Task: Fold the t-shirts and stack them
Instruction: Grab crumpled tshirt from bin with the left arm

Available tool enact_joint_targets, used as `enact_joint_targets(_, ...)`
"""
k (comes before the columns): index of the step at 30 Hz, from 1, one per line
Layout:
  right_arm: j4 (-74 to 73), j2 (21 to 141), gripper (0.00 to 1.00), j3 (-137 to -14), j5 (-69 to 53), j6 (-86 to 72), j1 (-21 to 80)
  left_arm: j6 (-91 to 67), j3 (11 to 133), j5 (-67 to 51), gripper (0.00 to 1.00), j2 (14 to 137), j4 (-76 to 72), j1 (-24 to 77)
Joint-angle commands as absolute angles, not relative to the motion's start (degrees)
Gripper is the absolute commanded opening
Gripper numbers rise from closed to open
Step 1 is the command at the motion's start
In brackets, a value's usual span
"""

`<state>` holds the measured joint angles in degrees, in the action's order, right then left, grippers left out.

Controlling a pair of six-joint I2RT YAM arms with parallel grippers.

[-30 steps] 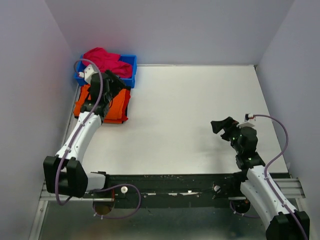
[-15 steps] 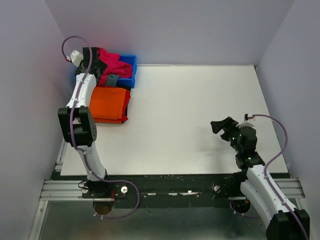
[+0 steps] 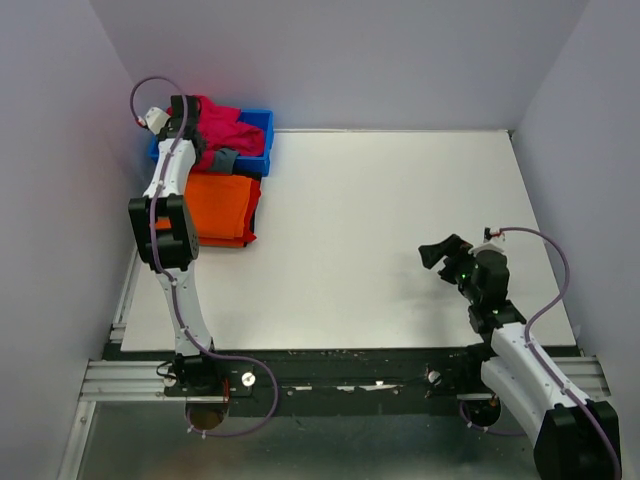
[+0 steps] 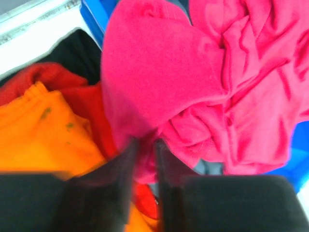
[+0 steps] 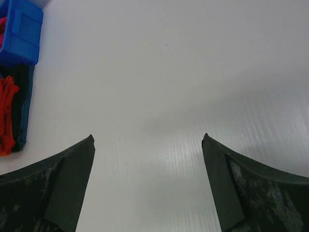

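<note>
A crumpled pink t-shirt (image 3: 228, 124) fills the blue bin (image 3: 262, 140) at the far left corner. My left gripper (image 3: 205, 150) reaches down into it; in the left wrist view its jaws (image 4: 145, 145) stand nearly together with a fold of the pink t-shirt (image 4: 203, 72) pinched between them. Just in front of the bin lies a folded orange t-shirt (image 3: 220, 205) on top of a stack; its edge (image 4: 43, 125) shows beside my left fingers. My right gripper (image 3: 432, 252) hovers open over the bare table at the right, its fingers wide apart with nothing between them (image 5: 147, 137).
Under the orange shirt red and dark folded layers show (image 4: 82, 53). A grey item (image 3: 225, 158) sticks out at the bin's near edge. Grey walls close in the white table (image 3: 400, 220) on three sides. The bin (image 5: 19, 31) and the stack (image 5: 9, 111) appear far left in the right wrist view.
My left arm swung from above the orange stack up to the bin, and its jaws closed on the pink cloth. The right arm barely shifted and stayed open.
</note>
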<state>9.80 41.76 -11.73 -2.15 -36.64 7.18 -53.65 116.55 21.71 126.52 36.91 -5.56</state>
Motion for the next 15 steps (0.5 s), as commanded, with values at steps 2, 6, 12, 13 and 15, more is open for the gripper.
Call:
enact_joint_targets(2, 10.99, 42.45, 1.0, -12.66, -2.46, -37.18, 7.38, -53.17, 116.28, 24.25, 0.0, 123.58, 38.14, -6.06)
enact_joint_targets(6, 10.99, 42.63, 1.0, -12.66, -2.64, -37.35, 7.38, -53.62, 109.1, 24.18, 0.0, 116.13, 32.02, -6.15)
enact_joint_targets(12, 10.81, 42.28, 1.0, -12.75, -2.9, -37.09, 7.38, -54.05, 104.94, 21.89, 0.0, 108.38, 27.95, -5.89)
enact_joint_targets(13, 10.81, 42.28, 1.0, -12.74, -2.9, -37.18, 7.38, -54.4, 104.59, 21.8, 0.0, 107.41, 27.6, -5.98)
enact_joint_targets(15, 10.72, 42.1, 1.0, -12.74, -2.9, -37.09, 7.38, -54.75, 103.89, 21.1, 0.0, 105.91, 26.99, -5.8)
